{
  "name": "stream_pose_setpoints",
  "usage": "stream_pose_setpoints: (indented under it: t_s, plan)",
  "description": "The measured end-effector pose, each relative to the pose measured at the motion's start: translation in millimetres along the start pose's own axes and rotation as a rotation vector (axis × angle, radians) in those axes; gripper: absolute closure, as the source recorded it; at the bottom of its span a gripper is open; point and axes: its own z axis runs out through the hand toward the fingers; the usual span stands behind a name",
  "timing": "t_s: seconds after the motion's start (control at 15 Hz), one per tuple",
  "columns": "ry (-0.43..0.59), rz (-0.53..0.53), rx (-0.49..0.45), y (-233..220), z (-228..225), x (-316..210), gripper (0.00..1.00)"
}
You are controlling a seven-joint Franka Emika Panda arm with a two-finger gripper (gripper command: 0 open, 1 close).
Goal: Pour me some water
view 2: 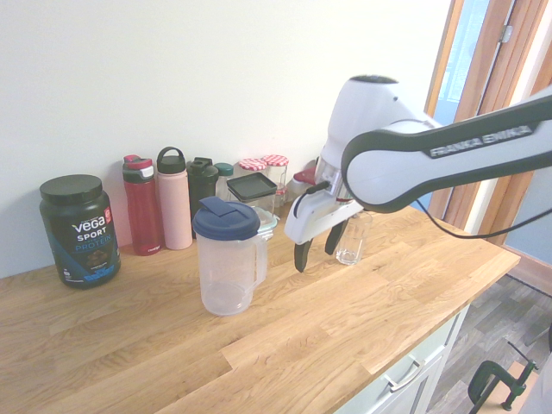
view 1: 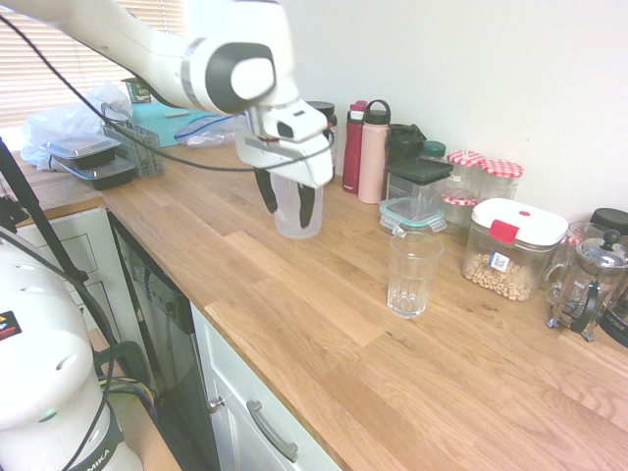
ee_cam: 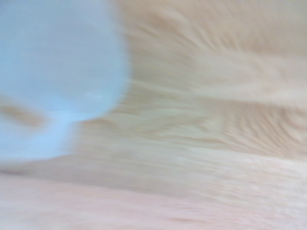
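Beside the open claw [view 2: 316,251] stands a clear, blue-lidded jug [view 2: 227,258].

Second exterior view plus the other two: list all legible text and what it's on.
"Vega SPORT PROTEIN" on the black round tub with a black lid, far end of the wooden worktop.
"FRANKA EMIKA" on the white robot arm, blurred but legible.
Small label on the clear lidded nut container: too small to read.
Wrist view: no text, all blur.

Jug [view 2: 227,259] on counter [view 2: 345,319], bottles [view 2: 159,203] behind it, glass [view 1: 413,273] beside containers [view 1: 510,247]
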Motion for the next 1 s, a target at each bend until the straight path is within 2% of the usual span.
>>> stream_pose_setpoints:
  t_s: [0.2,0.4,0.6,0.67,1.0]
  plan:
    - [0.094,-0.054,0.051,-28,-34,-43,0.0]
    - [0.116,-0.05,0.071,-58,-27,-47,0.0]
    - [0.112,-0.03,0.051,-80,4,-23,0.0]
    - [0.103,-0.03,0.048,-87,14,-15,1.0]
    - [0.077,-0.042,0.042,-107,37,-2,1.0]
